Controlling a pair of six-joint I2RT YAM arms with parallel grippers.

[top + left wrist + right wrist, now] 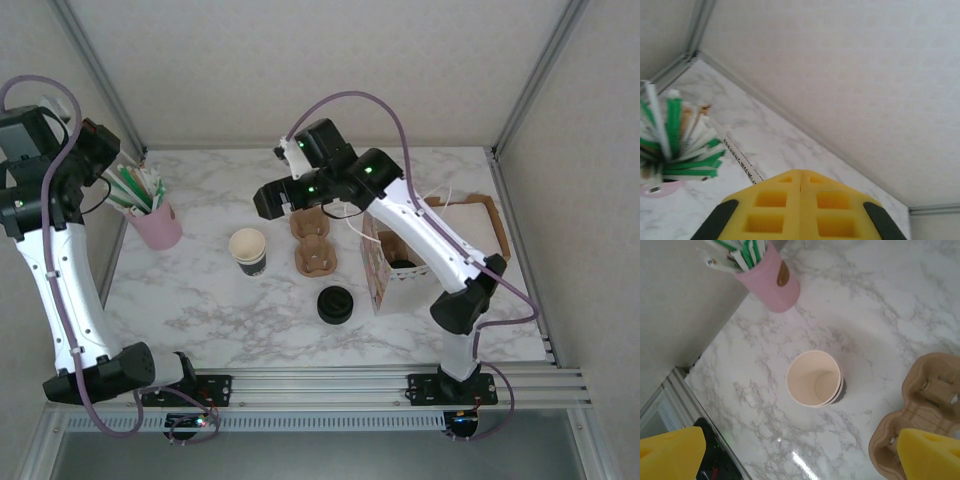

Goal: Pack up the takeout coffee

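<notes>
Gripper on the right point(800, 450): spread wide, empty, poised over marble table point(880, 300) near lidless cup point(814, 378) and cardboard carrier point(920, 400). Left gripper point(800, 175): clenched on a straw, raised beside pink straw holder point(158, 225). Takeout coffee point(405, 266): apparently the dark round top inside open bag point(385, 285), partly behind right arm point(430, 240). Loose black lid point(335, 304) on table just beside bag.

takeout coffee point(404, 265), black lid up, inside the bag point(381, 278) — mostly hidden

The right arm point(420, 225) partly covers the cardboard carrier point(316, 258), and the edge crops the pink holder point(660, 189).
</notes>
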